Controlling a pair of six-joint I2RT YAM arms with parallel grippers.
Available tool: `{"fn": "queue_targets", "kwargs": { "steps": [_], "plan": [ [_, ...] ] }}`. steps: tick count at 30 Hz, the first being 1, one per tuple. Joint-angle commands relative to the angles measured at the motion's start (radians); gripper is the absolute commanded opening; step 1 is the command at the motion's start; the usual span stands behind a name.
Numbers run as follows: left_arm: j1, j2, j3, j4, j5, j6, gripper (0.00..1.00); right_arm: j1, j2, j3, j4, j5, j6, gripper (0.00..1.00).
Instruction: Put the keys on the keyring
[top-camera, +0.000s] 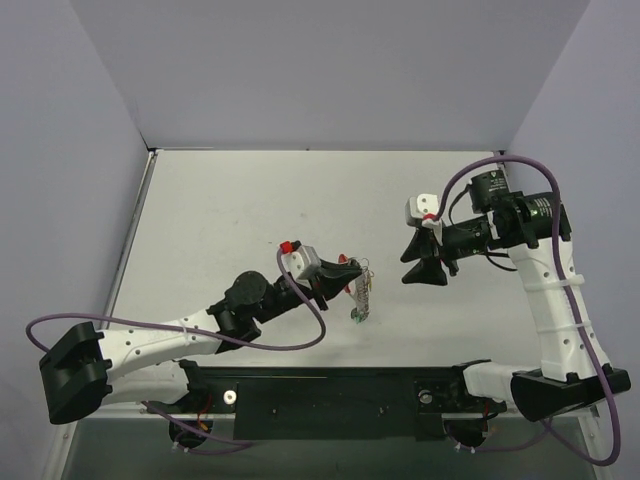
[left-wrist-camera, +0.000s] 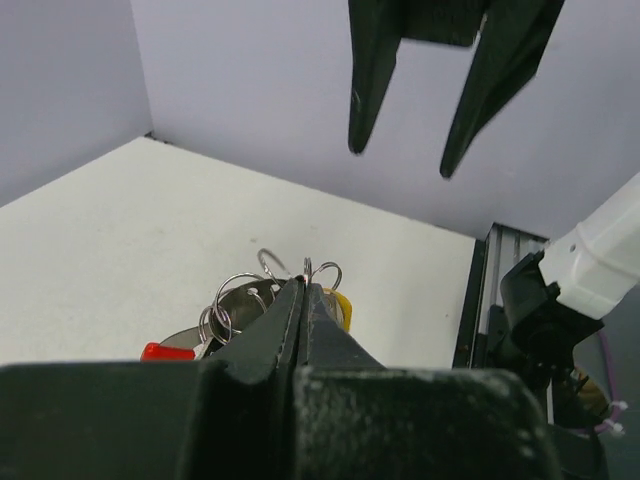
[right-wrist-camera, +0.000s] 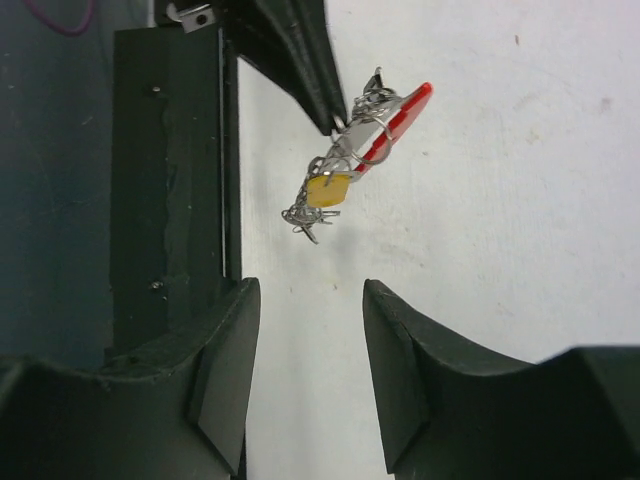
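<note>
My left gripper (top-camera: 358, 271) is shut on the keyring (top-camera: 366, 286) and holds it above the table, with the keys dangling below and a green key (top-camera: 358, 316) lowest. In the left wrist view the closed fingertips (left-wrist-camera: 303, 287) pinch a wire loop of the keyring (left-wrist-camera: 238, 292), with a yellow key (left-wrist-camera: 342, 305) and a red key (left-wrist-camera: 165, 352) beside them. My right gripper (top-camera: 424, 278) is open, empty and well clear to the right. Its wrist view shows the open right gripper (right-wrist-camera: 312, 300) below the keyring (right-wrist-camera: 352, 140), the red key (right-wrist-camera: 402, 122), the yellow key (right-wrist-camera: 328, 190) and a tangle of chain (right-wrist-camera: 304, 215).
The black base rail (top-camera: 330, 395) runs along the table's near edge, also in the right wrist view as the rail (right-wrist-camera: 170, 170). Purple cables (top-camera: 300, 335) loop off both arms. Grey walls enclose the table on three sides.
</note>
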Motion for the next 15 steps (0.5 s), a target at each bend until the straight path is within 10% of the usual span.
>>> {"fn": "queue_targets", "kwargs": {
  "steps": [1,15],
  "plan": [
    [0.015,-0.046,-0.022,0.258,-0.038,-0.166,0.0,-0.01,0.002,-0.08,-0.239,-0.203,-0.182,0.41],
    [0.024,-0.013,-0.01,0.27,-0.126,-0.346,0.0,0.08,0.116,0.003,-0.242,-0.266,-0.22,0.4]
  ]
}}
